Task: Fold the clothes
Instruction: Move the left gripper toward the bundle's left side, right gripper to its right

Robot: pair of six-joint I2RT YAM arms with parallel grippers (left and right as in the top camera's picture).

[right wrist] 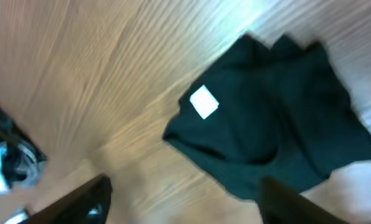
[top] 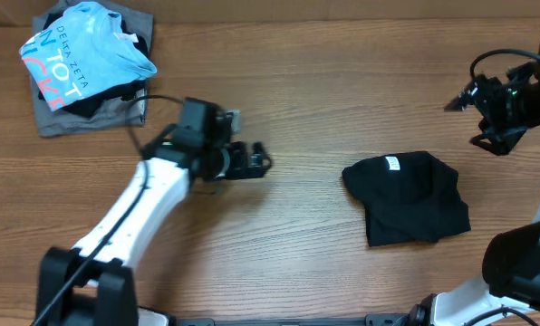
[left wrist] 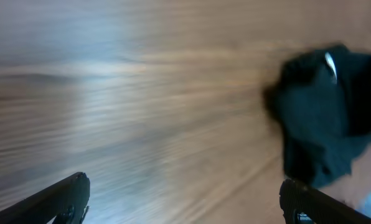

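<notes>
The clothes, a black T-shirt (top: 406, 197), lie bunched into a compact, roughly folded bundle on the wooden table at the right of centre. Its small white neck label (top: 392, 164) faces up. My left gripper (top: 263, 163) hovers over bare wood well to the left of the shirt, open and empty. In the blurred left wrist view the shirt (left wrist: 325, 112) lies ahead at the right, beyond the gripper (left wrist: 185, 199). My right gripper (top: 469, 119) is raised beyond the shirt at the far right. In its wrist view the shirt (right wrist: 279, 124) and label (right wrist: 203, 101) lie past the open, empty gripper (right wrist: 185, 199).
A light blue shirt printed DELTA ZETA (top: 84, 59) lies on a grey garment (top: 62, 118) at the back left corner. The left arm's white link (top: 134, 213) crosses the table's front left. A dark and light-blue shape (right wrist: 2, 165) shows at the right wrist view's left edge.
</notes>
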